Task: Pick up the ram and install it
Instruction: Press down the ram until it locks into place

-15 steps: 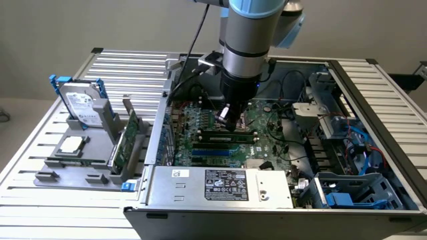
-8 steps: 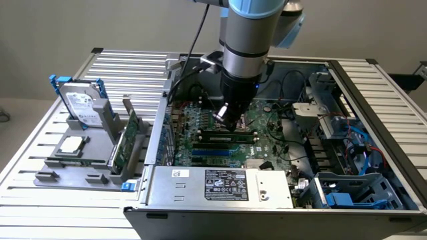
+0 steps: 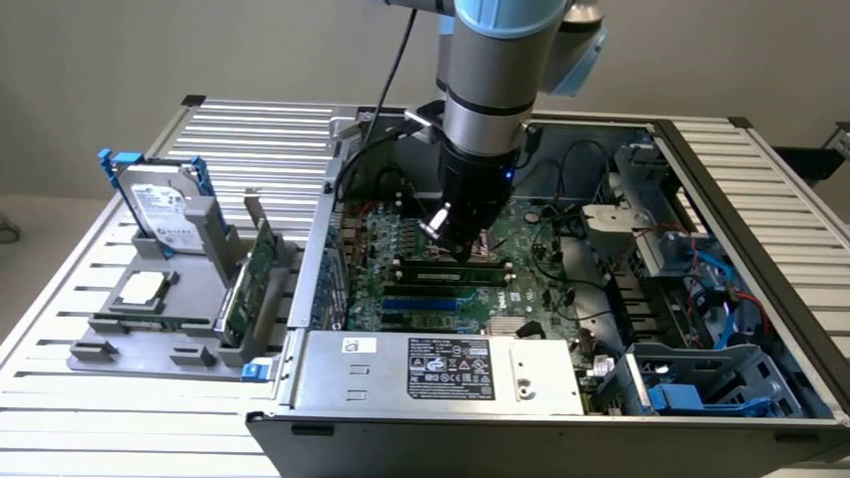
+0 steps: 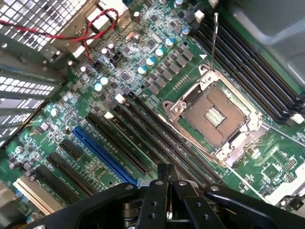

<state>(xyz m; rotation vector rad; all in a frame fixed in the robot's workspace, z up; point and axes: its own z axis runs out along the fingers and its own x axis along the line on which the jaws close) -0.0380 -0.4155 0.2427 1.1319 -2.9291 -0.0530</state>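
The arm is down inside the open computer case [image 3: 558, 398], with the claw [image 3: 459, 249] low over the motherboard [image 3: 531, 289], right above the black memory slots [image 3: 452, 271] beside the empty processor socket [image 4: 214, 117]. In the wrist view the claw [image 4: 167, 183] has its fingers [image 4: 159, 191] drawn together, nothing showing between them. The ram [image 3: 456, 267] appears to lie as a dark stick in the slots directly under the claw, though whether it is fully seated I cannot tell. On the slatted worktop [image 3: 253, 129], at the exterior view's left, a grey holder [image 3: 146, 334] carries a hard drive [image 3: 166, 219], a processor chip [image 3: 139, 291] and a green expansion card [image 3: 253, 284].
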